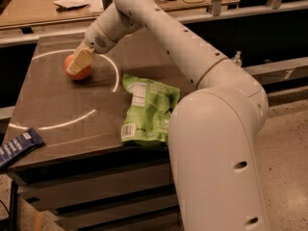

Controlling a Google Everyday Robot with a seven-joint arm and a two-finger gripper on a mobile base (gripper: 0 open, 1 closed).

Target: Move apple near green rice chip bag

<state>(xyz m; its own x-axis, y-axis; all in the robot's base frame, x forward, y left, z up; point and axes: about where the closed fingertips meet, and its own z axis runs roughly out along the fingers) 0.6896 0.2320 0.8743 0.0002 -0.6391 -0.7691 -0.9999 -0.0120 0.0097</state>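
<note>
The apple [83,74], small, round and orange-red, sits on the dark table [57,109] at its far left. My gripper [78,63] is down at the apple, its cream tip lying across the apple's front and upper side. The green rice chip bag [149,110], crumpled with a white label panel and barcode, lies flat near the table's front right edge, about a bag's length to the right of and in front of the apple. The white arm reaches from the lower right across the bag's right side.
A dark blue snack wrapper [19,146] hangs over the table's front left corner. A white arc [115,73] is marked on the tabletop. A wooden bench [48,8] with papers and small items stands behind the table.
</note>
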